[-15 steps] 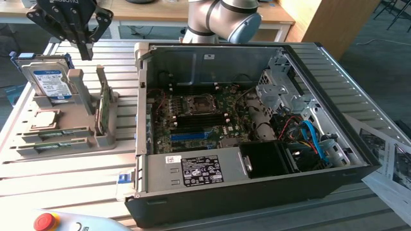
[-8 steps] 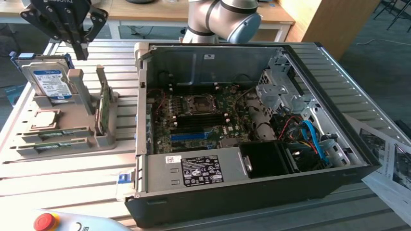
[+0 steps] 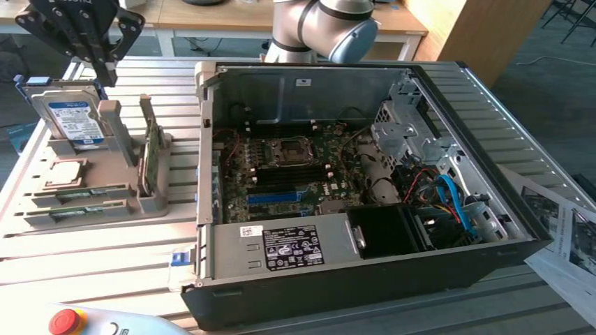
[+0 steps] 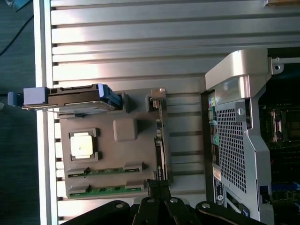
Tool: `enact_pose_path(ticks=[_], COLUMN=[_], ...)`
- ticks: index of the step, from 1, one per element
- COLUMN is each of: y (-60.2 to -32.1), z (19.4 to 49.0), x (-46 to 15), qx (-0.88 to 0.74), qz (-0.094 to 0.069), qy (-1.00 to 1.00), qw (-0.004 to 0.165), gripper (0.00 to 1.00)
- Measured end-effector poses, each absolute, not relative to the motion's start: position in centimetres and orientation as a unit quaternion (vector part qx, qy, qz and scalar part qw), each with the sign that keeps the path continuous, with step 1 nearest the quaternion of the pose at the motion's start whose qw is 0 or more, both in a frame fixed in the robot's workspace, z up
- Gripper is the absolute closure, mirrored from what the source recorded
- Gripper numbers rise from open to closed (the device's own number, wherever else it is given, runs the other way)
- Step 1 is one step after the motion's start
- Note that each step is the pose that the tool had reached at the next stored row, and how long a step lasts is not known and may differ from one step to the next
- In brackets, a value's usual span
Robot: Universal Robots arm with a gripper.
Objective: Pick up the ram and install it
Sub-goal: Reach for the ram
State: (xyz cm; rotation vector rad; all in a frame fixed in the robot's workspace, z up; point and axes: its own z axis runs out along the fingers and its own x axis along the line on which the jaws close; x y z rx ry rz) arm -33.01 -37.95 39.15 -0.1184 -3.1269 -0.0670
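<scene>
The gripper (image 3: 106, 71) is held clenched and empty above the grey holder tray (image 3: 123, 179), in whose slots two ram sticks (image 3: 79, 192) stand on edge, beside the opened computer case (image 3: 308, 296).

Silver-grey arm (image 3: 303, 21) with a blue-grey joint cap (image 3: 356, 35); black tool (image 3: 105, 71) of bolted linkage bars.

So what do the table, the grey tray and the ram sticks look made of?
Table: looks like bare aluminium; ribbed silvery slats catching glare.
Tray: probably matte grey plastic; dull, even surface.
Ram sticks: green circuit board, likely fibreglass laminate; finish too small to tell.
</scene>
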Motion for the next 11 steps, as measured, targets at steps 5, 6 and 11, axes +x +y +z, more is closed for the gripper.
enact_pose_path(ticks=[5, 6, 11], y=[-37.9, -37.8, -37.8], z=[39.1, 39.1, 39.1], x=[-33.8, -33.9, -34.7], qx=[-0.038, -0.038, -0.038], qz=[-0.021, -0.021, -0.021], qy=[-0.999, -0.999, -0.999], qw=[0.007, 0.007, 0.009], gripper=[0.89, 0.89, 0.89])
